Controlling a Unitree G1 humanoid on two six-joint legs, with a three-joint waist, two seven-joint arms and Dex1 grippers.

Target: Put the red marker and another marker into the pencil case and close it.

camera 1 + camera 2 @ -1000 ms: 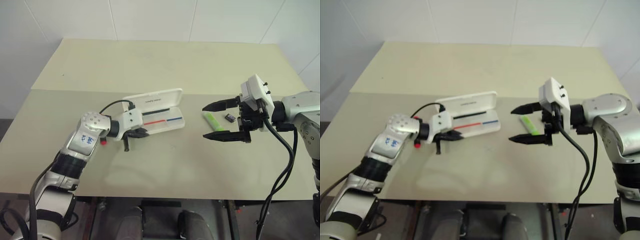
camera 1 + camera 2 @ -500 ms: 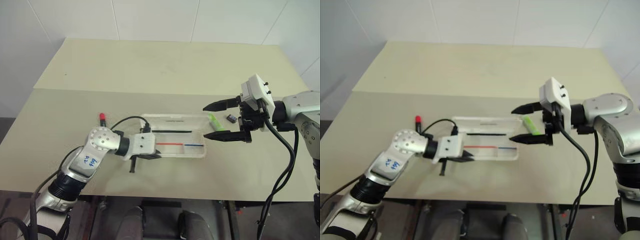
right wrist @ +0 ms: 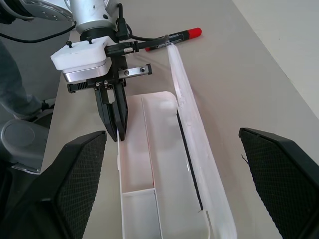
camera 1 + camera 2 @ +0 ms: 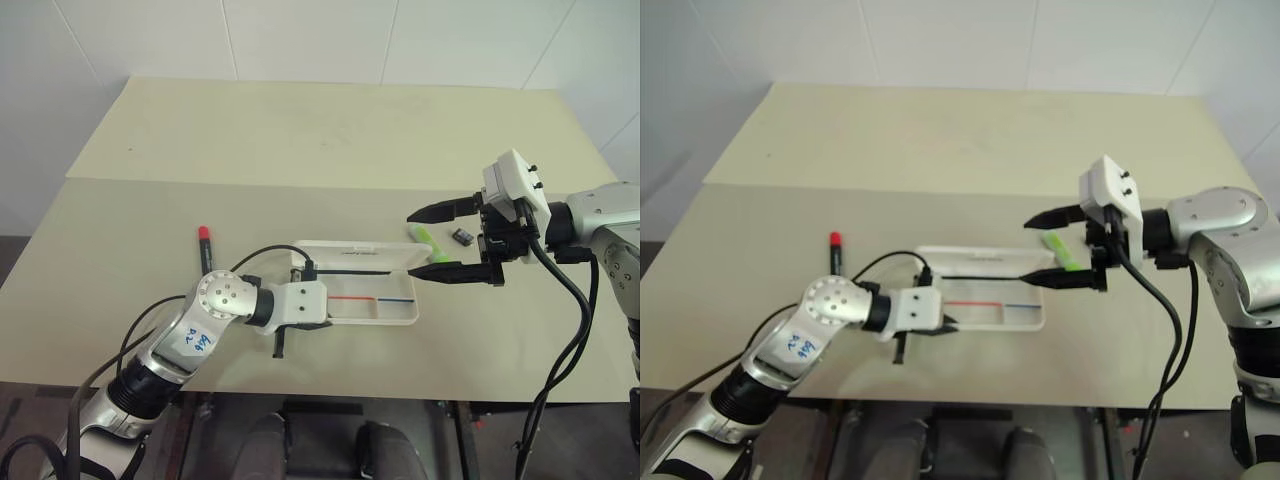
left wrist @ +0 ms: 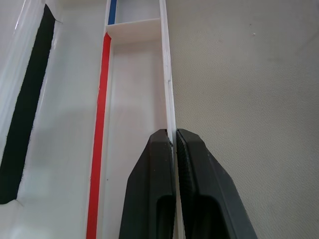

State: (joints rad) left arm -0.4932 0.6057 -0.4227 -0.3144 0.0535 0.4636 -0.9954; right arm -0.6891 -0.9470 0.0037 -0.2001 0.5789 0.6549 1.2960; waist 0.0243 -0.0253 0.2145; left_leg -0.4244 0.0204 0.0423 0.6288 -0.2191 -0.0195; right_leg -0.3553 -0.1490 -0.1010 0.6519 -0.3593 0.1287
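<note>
Dragged nearer the front edge of the beige table (image 4: 300, 130) beneath white walls, the flat white plastic pencil case (image 4: 365, 296) lies open, its wall pinched by the left gripper (image 5: 173, 149); right gripper (image 4: 440, 242) spread wide.

The pencil case (image 4: 372, 285) is plain white — thin red, blue and black strips inside; the red marker (image 4: 205, 246) has a red cap and dark body; the highlighter (image 4: 421, 234) is lime green; the table (image 4: 300, 130) is pale beige.

Blue handwritten marks are being shown on a white sticker (image 4: 190, 343) on the left arm, but cannot be read.
</note>
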